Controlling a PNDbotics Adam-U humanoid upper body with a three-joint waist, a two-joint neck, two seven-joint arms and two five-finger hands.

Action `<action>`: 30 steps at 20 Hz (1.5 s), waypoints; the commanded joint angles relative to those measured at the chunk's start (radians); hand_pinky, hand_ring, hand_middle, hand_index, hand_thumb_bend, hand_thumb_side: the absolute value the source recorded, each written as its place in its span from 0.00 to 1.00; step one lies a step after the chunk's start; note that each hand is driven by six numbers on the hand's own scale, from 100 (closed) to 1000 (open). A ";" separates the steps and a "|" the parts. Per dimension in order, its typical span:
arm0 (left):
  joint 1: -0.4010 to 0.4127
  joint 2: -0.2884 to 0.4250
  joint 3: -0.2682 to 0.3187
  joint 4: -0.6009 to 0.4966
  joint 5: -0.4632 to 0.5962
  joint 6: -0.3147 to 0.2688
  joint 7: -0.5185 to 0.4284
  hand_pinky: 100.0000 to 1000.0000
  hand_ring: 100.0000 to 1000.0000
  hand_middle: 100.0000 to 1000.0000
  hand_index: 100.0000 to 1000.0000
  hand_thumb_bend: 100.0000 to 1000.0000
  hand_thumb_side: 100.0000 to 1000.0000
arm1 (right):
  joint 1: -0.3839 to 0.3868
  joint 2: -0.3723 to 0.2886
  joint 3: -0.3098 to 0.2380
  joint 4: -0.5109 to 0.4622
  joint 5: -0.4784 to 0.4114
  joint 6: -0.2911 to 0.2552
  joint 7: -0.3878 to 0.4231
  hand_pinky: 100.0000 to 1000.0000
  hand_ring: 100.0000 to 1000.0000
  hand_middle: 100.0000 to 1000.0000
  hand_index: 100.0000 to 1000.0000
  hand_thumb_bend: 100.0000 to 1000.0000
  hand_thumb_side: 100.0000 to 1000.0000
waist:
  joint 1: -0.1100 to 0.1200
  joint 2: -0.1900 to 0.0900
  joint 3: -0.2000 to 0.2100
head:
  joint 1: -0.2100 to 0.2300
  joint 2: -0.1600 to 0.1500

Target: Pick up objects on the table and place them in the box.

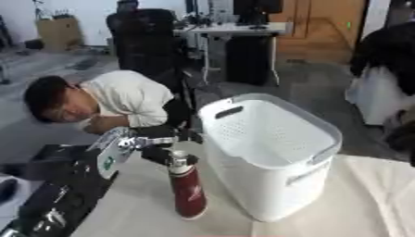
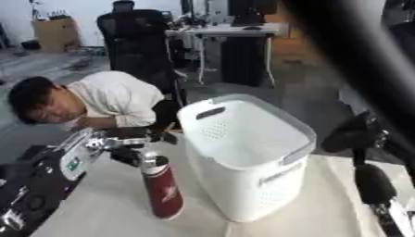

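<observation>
Beside the white box (image 1: pixel 272 162) on the table (image 1: pixel 138 203), the left hand (image 1: pixel 162 150) holds its fingers open at the red bottle's (image 1: pixel 188 192) top.

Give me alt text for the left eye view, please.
The robot's left hand is open at the top of an upright dark red bottle standing on the pale table, just left of a tall white perforated basket. A person leans in at the table's far left edge.
</observation>
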 commanded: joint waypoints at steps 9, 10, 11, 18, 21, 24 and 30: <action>0.005 0.060 0.016 -0.034 -0.002 -0.155 -0.117 1.00 1.00 1.00 1.00 0.29 1.00 | -0.012 -0.004 -0.005 -0.011 0.005 0.003 0.006 0.23 0.55 0.54 0.66 0.00 0.92 | 0.000 -0.012 0.010 | 0.006 -0.013; -0.002 0.048 0.012 -0.038 0.012 -0.173 -0.108 1.00 1.00 1.00 1.00 0.28 1.00 | -0.012 -0.004 -0.004 -0.011 0.004 0.002 0.006 0.23 0.55 0.55 0.66 0.00 0.92 | -0.001 -0.012 0.008 | 0.009 -0.014; -0.009 0.037 0.007 -0.039 0.025 -0.188 -0.102 1.00 1.00 1.00 1.00 0.28 1.00 | -0.013 -0.003 -0.004 -0.011 0.005 0.002 0.007 0.23 0.55 0.55 0.66 0.00 0.92 | -0.002 -0.012 0.007 | 0.011 -0.016; -0.034 0.004 -0.016 -0.031 0.041 -0.218 -0.122 1.00 1.00 1.00 1.00 0.28 1.00 | -0.017 0.005 -0.004 -0.011 0.005 0.003 0.009 0.23 0.55 0.55 0.66 0.00 0.92 | -0.001 -0.010 -0.001 | 0.022 -0.020; -0.035 0.002 -0.019 -0.030 0.043 -0.220 -0.131 1.00 1.00 1.00 1.00 0.28 1.00 | -0.019 0.007 -0.004 -0.011 0.004 0.003 0.008 0.23 0.55 0.55 0.66 0.00 0.92 | 0.000 -0.010 -0.004 | 0.018 -0.020; -0.034 0.003 -0.020 -0.033 0.045 -0.220 -0.135 1.00 1.00 1.00 1.00 0.28 1.00 | -0.019 0.008 -0.003 -0.011 0.004 0.004 0.009 0.23 0.55 0.55 0.66 0.00 0.92 | 0.000 -0.011 -0.004 | 0.017 -0.022; -0.019 0.012 -0.019 -0.036 0.033 -0.208 -0.141 1.00 1.00 1.00 1.00 0.29 1.00 | -0.019 0.007 -0.003 -0.011 0.005 0.004 0.010 0.23 0.55 0.55 0.66 0.00 0.92 | 0.001 -0.012 -0.003 | 0.016 -0.021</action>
